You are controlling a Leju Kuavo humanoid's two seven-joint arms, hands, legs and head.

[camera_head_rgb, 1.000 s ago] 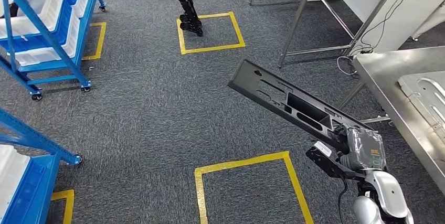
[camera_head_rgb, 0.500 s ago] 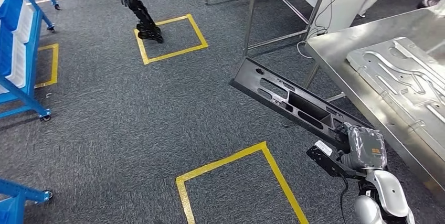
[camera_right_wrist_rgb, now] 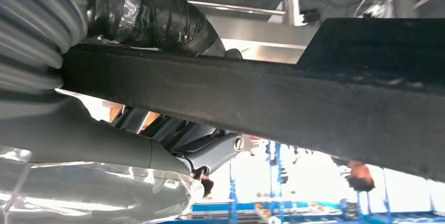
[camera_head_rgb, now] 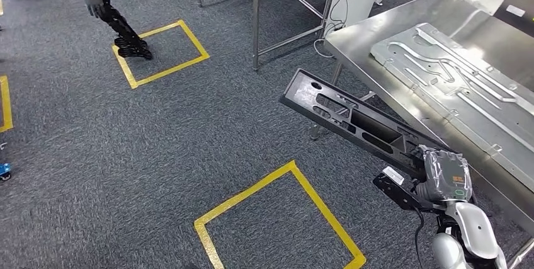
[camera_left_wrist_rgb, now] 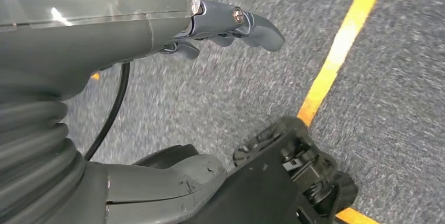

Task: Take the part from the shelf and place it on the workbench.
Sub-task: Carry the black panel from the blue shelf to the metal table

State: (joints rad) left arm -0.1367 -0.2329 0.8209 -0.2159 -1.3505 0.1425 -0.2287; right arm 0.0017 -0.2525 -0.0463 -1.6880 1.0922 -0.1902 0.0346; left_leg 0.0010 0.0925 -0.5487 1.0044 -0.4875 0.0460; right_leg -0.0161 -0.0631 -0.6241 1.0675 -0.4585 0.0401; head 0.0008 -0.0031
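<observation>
The right hand [camera_head_rgb: 446, 177] grips the long black part [camera_head_rgb: 359, 124] by its near end; the part juts toward ten o'clock, beside the workbench [camera_head_rgb: 378, 29]. The left hand [camera_left_wrist_rgb: 231, 24] hangs empty, fingers loosely spread.

Yellow tape squares [camera_head_rgb: 277, 218] are showing on speckled grey carpet [camera_head_rgb: 189, 130], a black part [camera_head_rgb: 352, 121] at 3 o'clock by a silver workbench [camera_head_rgb: 378, 36].

I see the part [camera_head_rgb: 352, 118]: a long black plastic panel with slotted cutouts and a round hole near its far end. It is held at its near end, tilted, extending over the floor beside the steel tabletop [camera_head_rgb: 371, 36], not on it.
</observation>
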